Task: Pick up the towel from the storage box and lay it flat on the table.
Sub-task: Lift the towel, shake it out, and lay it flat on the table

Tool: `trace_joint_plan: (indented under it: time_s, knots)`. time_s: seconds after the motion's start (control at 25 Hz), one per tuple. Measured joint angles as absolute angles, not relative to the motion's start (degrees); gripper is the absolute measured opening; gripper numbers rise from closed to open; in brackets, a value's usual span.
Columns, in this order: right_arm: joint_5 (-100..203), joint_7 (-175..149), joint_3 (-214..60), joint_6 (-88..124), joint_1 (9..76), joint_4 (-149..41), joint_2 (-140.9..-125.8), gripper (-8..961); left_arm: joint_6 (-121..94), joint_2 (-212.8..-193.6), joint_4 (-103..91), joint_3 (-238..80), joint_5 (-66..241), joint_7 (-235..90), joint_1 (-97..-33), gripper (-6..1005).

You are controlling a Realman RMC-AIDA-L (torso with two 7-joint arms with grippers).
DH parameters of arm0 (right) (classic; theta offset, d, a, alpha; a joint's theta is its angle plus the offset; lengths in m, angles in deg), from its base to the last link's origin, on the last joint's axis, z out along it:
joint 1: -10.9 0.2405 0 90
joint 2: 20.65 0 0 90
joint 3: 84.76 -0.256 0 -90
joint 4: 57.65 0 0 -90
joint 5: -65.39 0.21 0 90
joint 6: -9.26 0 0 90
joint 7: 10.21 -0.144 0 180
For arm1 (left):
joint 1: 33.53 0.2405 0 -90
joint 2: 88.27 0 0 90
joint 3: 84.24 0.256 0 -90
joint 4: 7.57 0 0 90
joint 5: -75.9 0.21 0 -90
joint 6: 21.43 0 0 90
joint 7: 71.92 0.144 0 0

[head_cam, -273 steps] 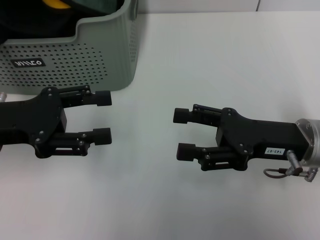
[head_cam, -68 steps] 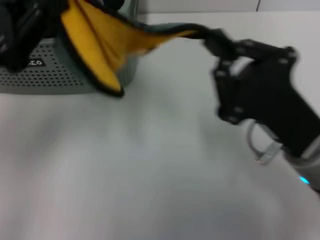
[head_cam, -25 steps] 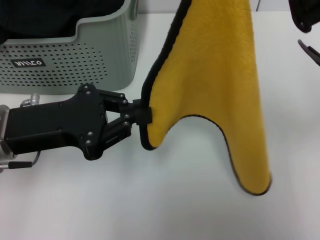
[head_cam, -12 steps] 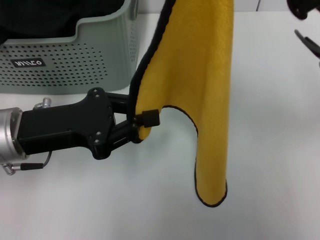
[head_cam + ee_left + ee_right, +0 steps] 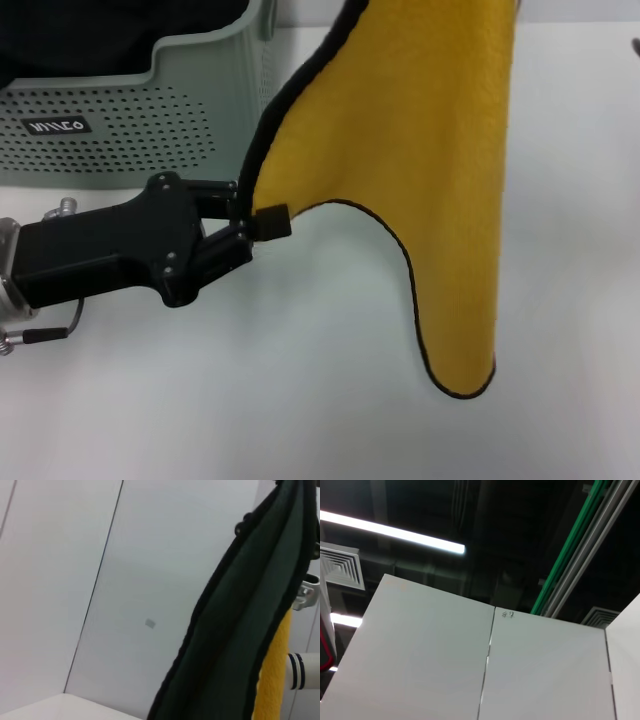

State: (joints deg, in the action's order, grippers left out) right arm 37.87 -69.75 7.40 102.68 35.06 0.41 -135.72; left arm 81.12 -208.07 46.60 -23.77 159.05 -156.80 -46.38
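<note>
The mustard-yellow towel (image 5: pixel 420 150) with black edge trim hangs in the air over the white table (image 5: pixel 300 400); its top runs out of the head view. My left gripper (image 5: pixel 258 217) is shut on the towel's left edge, to the right of the storage box and well above the table. The towel's free lower corner (image 5: pixel 462 385) hangs to the right. The pale grey-green storage box (image 5: pixel 200 120) stands at the back left. In the left wrist view the towel's dark back (image 5: pixel 235 645) fills the right part of the frame. My right gripper is out of view.
The storage box's inside looks dark. A dark logo plate (image 5: pixel 57 127) sits on its front wall. The right wrist view shows only ceiling lights and wall panels. The left arm's body (image 5: pixel 90 255) is held above the table in front of the box.
My left gripper has moved a little left with the towel's edge. The towel has spread wider, and its hanging corner has swung to the right.
</note>
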Motion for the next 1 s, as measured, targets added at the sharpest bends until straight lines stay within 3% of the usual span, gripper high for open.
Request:
trace_joint_plan:
  time_s: [1.0]
  knots:
    - [37.97,-70.66,3.93,105.23,32.83,0.59,-135.95,5,83.55,-207.97,42.78,-28.60,159.07,-154.49,-47.13,132]
